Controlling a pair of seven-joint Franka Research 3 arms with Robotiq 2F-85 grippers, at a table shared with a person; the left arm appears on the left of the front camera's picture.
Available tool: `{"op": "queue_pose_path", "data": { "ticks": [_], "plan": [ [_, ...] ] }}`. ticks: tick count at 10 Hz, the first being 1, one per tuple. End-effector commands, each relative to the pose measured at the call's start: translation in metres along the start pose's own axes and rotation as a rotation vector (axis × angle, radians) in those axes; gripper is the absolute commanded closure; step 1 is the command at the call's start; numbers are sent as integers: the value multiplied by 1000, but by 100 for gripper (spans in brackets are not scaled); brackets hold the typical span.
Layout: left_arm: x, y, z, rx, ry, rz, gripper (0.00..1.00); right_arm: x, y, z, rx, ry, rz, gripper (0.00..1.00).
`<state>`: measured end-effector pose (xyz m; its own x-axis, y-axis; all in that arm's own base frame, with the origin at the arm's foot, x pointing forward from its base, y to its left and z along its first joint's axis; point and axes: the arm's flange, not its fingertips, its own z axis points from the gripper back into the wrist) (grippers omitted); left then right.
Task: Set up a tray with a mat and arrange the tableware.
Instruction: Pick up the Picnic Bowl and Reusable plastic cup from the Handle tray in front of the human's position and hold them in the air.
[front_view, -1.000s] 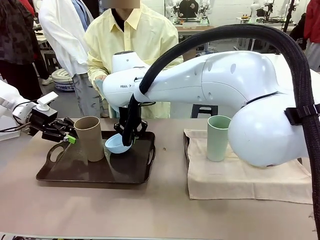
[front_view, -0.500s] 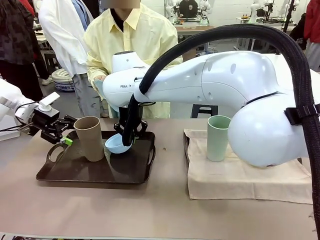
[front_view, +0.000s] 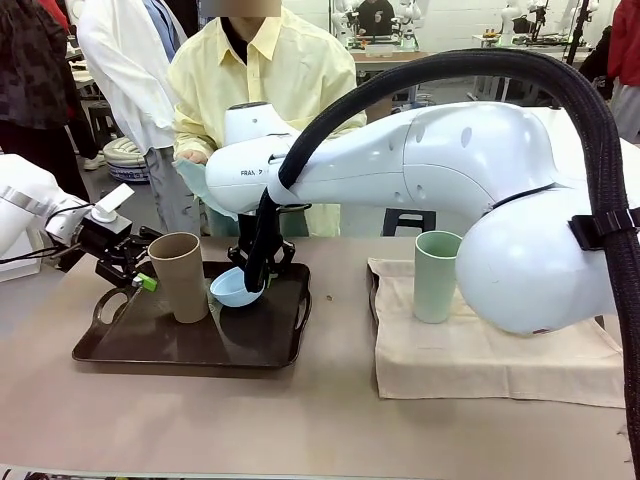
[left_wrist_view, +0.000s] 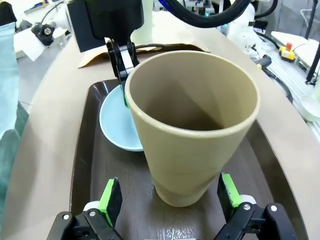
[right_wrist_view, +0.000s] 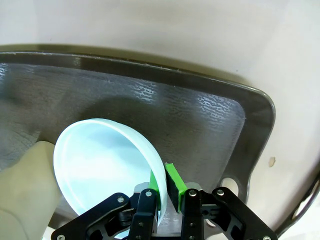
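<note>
Tan-brown tumbler (front_view: 180, 277) stands upright on the dark tray (front_view: 150, 348) in the front view, toward the tray's 11 o'clock. The left gripper (front_view: 143, 275) is at its 9 o'clock, jaws spread and holding nothing. At the tumbler's 3 o'clock the right gripper (front_view: 256, 284) pinches the rim of the pale blue bowl (front_view: 230, 291), which tilts low over the tray. Farther toward 3 o'clock, a pale green tumbler (front_view: 436, 277) stands on a cream cloth mat (front_view: 480, 360). In the left wrist view, the green pads (left_wrist_view: 110, 197) flank the tan-brown tumbler's base without touching it, and the bowl lies at its 10 o'clock. In the right wrist view, the pads are clamped on the bowl's rim at 5 o'clock.
</note>
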<state>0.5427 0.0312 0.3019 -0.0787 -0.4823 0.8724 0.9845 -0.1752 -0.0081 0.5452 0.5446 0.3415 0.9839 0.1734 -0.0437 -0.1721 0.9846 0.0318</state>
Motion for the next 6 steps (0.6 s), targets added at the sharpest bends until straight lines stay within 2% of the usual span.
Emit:
{"op": "queue_pose_path", "data": {
  "ticks": [1, 6],
  "plan": [
    [8, -2, -12, 23, -5, -34, 0, 6, -1, -21, -43, 21, 1, 100],
    [20, 0, -30, -2, -15, -43, 0, 4, -9, -18, -17, 8, -3, 100]
  ]
}}
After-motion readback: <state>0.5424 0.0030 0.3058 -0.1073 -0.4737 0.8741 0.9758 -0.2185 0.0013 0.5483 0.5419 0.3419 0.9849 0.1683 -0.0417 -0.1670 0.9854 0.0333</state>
